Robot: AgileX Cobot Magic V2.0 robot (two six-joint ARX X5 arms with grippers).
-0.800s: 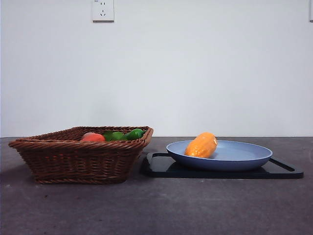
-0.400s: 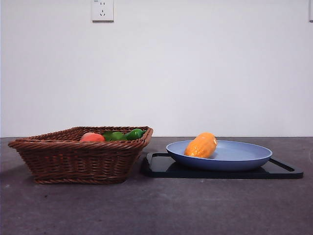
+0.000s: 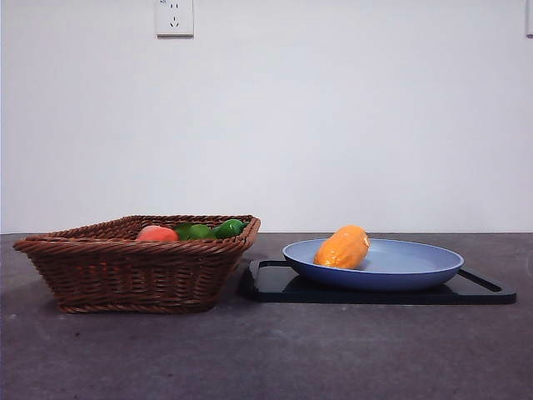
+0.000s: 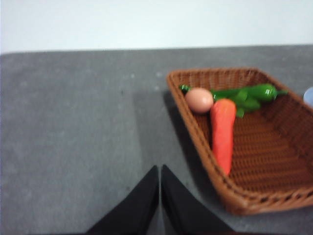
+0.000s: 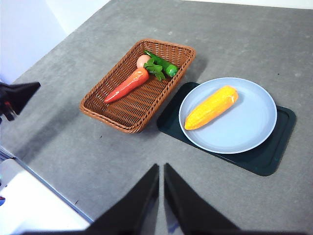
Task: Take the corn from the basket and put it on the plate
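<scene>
The yellow-orange corn (image 3: 343,247) (image 5: 211,107) lies on the blue plate (image 3: 416,265) (image 5: 244,127), toward the side nearest the basket. The brown wicker basket (image 3: 133,271) (image 5: 124,110) (image 4: 254,191) stands beside the plate and holds an egg, an orange carrot and green vegetables. My right gripper (image 5: 161,169) is shut and empty, raised high over the table and back from the plate. My left gripper (image 4: 160,169) is shut and empty too, above bare table beside the basket. Neither gripper shows in the front view.
A flat black tray (image 3: 483,292) (image 5: 274,161) lies under the plate. In the basket are an egg (image 4: 198,100), a carrot (image 4: 223,132) and green peppers (image 4: 249,94). The other arm's black tip (image 5: 17,95) shows in the right wrist view, with a white table edge (image 5: 29,205) nearby.
</scene>
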